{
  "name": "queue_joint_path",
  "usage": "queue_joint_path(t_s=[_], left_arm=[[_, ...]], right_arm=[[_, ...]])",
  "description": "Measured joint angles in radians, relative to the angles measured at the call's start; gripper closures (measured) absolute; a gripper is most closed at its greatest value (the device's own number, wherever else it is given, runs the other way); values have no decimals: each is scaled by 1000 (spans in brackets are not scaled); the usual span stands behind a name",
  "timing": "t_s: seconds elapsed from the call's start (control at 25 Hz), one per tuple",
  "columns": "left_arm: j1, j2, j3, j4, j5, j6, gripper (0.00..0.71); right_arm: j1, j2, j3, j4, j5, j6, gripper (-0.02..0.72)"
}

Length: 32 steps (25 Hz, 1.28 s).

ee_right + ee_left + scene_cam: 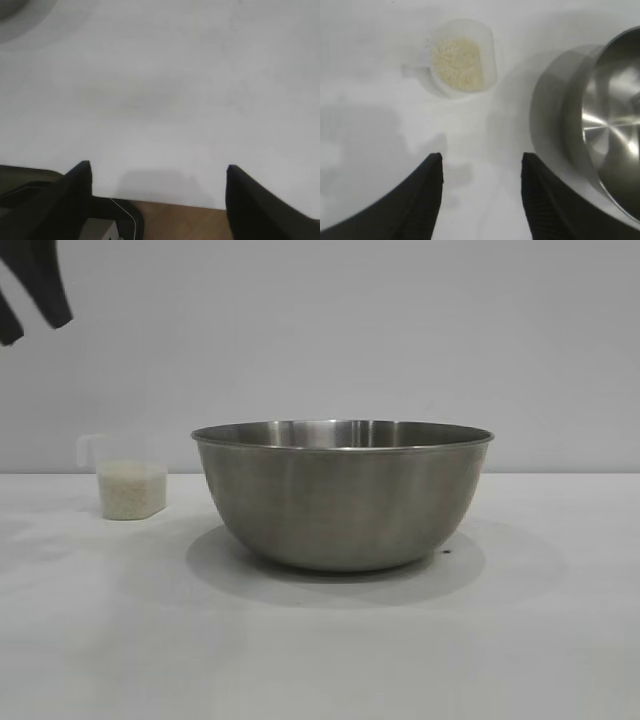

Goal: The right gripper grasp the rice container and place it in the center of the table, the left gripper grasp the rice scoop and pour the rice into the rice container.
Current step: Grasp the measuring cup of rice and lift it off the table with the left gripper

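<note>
The rice container, a large steel bowl, stands upright in the middle of the table; its rim and inside show in the left wrist view. The rice scoop, a clear cup part full of white rice, stands to the bowl's left and apart from it. The left wrist view shows it from above, handle to one side, rice inside. My left gripper hangs high at the upper left, open and empty, above bare table short of the cup. My right gripper is open and empty over the table's edge.
A tiny dark speck lies on the table by the bowl's right base. In the right wrist view the table's edge shows, with brown floor and a dark mount with a thin wire beyond it.
</note>
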Motion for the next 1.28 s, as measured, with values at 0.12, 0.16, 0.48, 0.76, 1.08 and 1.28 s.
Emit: queue_joint_path(t_s=[0.12, 0.16, 0.48, 0.76, 1.08, 1.28], left_arm=[[0, -26, 76, 1, -65, 17, 397], [0, -31, 102, 3, -95, 19, 397], [0, -36, 277, -25, -386, 125, 397], [0, -36, 400, -90, -639, 251, 397], [-110, -21, 483, -11, -939, 189, 397], [-124, 69, 516, 191, -1106, -40, 397]], right_arm=[[0, 0, 0, 0, 0, 0, 199], [0, 0, 0, 0, 0, 0, 199], [0, 0, 0, 0, 0, 0, 199], [0, 0, 0, 0, 0, 0, 199], [0, 0, 0, 0, 0, 0, 199], [0, 0, 0, 0, 0, 0, 199]])
